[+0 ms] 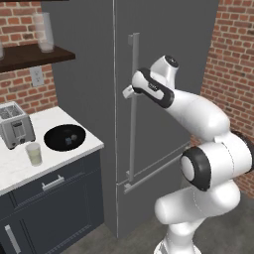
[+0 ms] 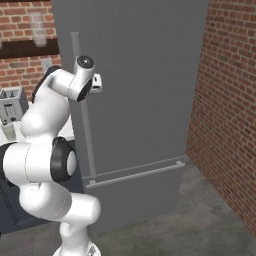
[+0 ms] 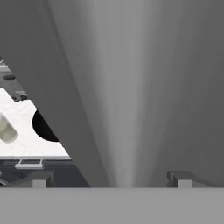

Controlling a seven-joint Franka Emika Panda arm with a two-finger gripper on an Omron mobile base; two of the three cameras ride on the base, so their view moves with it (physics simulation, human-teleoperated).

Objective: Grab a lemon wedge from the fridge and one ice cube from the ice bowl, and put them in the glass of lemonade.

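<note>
The tall grey fridge stands with its door shut, so the lemon wedge is hidden. My gripper is open at the upper part of the long bar handle. In the hand view the grey handle rises close between my fingertips, gripper spread wide with nothing gripped. On the white counter to the left sit the black ice bowl, with ice cubes inside, and the glass of lemonade.
A silver toaster stands behind the glass on the counter. A dark shelf above carries a frosted glass. A brick wall closes in right of the fridge. Dark cabinet drawers sit under the counter.
</note>
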